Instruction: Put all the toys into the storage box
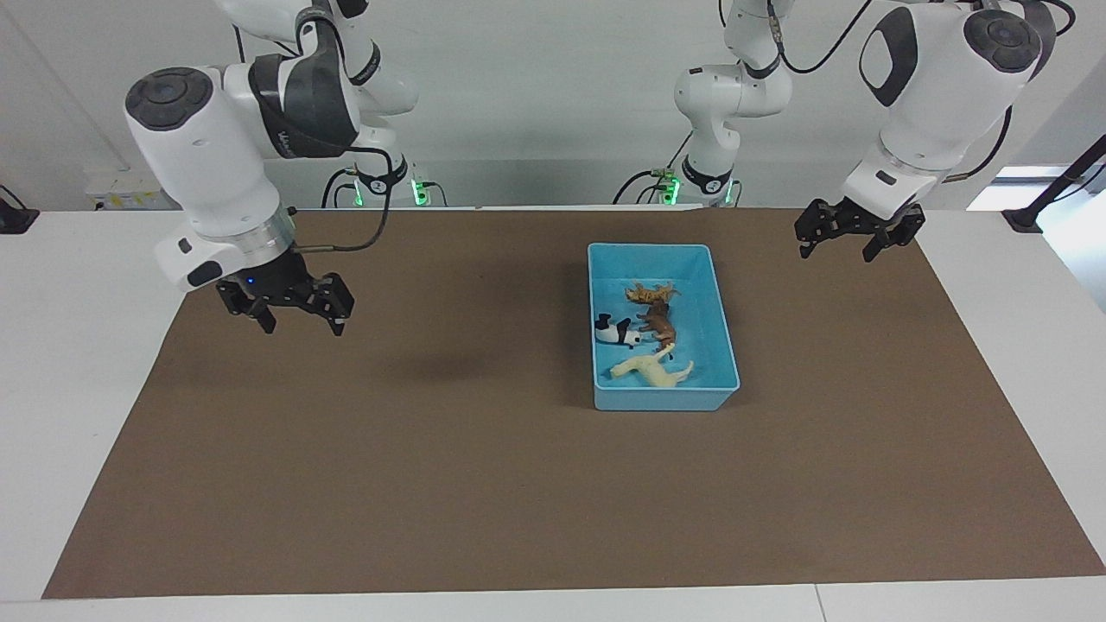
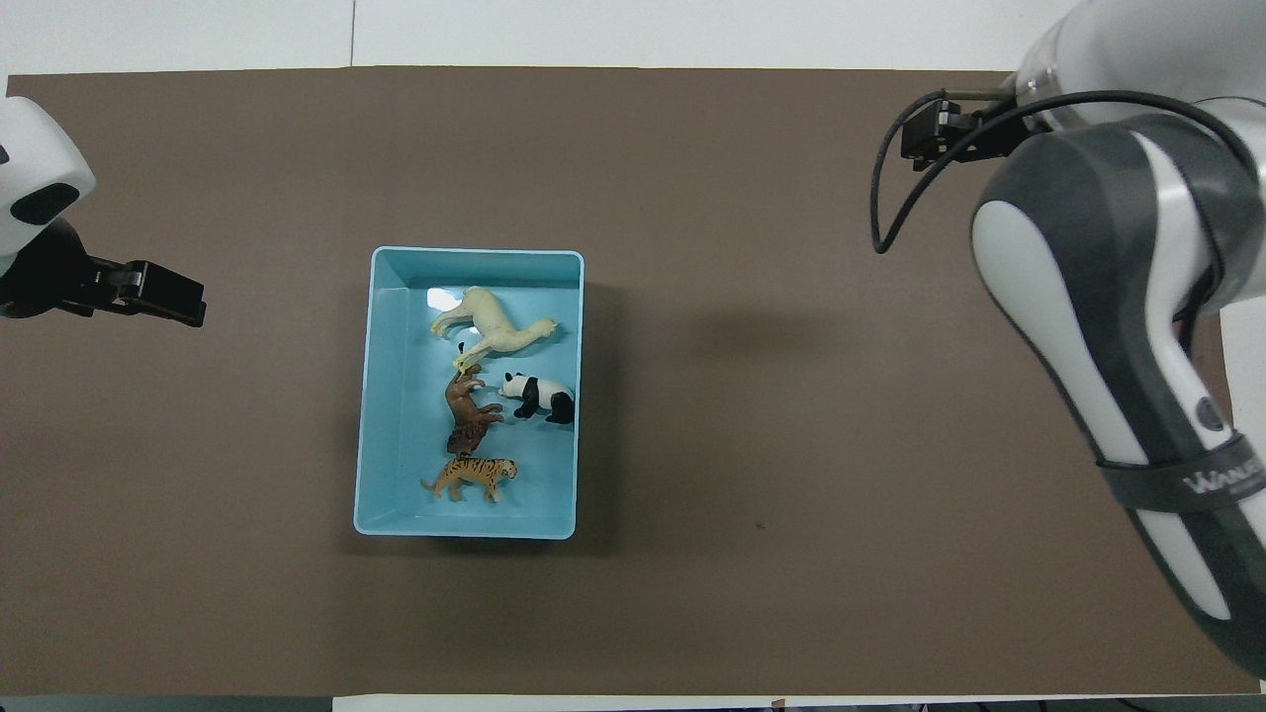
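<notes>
Right gripper (image 1: 294,315) released, empty, up over the mat at 9 o'clock from the storage box (image 1: 721,333). Left gripper (image 1: 851,240) released too, waiting at 2 o'clock. All four toys inside: tiger (image 2: 473,478), lion (image 2: 467,413), panda (image 2: 537,396), horse (image 2: 490,328). Little left to spoil; only a low arm sweep clipping the light box and spilling figurines.
</notes>
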Robot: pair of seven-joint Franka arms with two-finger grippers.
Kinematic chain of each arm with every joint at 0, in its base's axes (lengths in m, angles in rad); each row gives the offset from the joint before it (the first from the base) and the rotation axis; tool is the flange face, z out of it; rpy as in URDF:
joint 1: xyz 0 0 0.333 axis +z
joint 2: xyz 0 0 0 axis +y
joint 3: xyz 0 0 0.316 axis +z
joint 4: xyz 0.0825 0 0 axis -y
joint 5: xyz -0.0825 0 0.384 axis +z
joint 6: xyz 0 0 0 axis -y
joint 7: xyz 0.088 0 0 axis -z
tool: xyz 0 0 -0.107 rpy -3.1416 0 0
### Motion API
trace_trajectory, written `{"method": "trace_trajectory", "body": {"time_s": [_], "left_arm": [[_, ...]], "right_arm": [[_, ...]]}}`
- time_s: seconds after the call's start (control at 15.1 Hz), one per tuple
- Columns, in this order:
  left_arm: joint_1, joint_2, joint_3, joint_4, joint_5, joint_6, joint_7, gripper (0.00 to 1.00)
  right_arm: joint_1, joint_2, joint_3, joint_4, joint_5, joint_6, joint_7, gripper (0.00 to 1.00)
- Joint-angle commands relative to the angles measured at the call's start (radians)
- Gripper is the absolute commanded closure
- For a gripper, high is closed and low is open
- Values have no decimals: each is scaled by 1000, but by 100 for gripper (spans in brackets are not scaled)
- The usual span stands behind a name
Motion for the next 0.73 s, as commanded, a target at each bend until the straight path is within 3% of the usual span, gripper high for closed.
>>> {"method": "trace_trajectory", "body": {"time_s": [0.0, 0.33, 0.66], "left_arm": [[-4, -31, 7, -33, 5, 12, 10, 0], [4, -34, 8, -33, 5, 10, 9, 0], [4, -34, 8, -33, 5, 10, 9, 0]], "right_arm": [[-5, -164, -3, -153, 25, -71, -31, 0], [-8, -229, -43, -109, 54, -220, -35, 0], [-28, -230, -72, -119, 57, -151, -55, 0]]}}
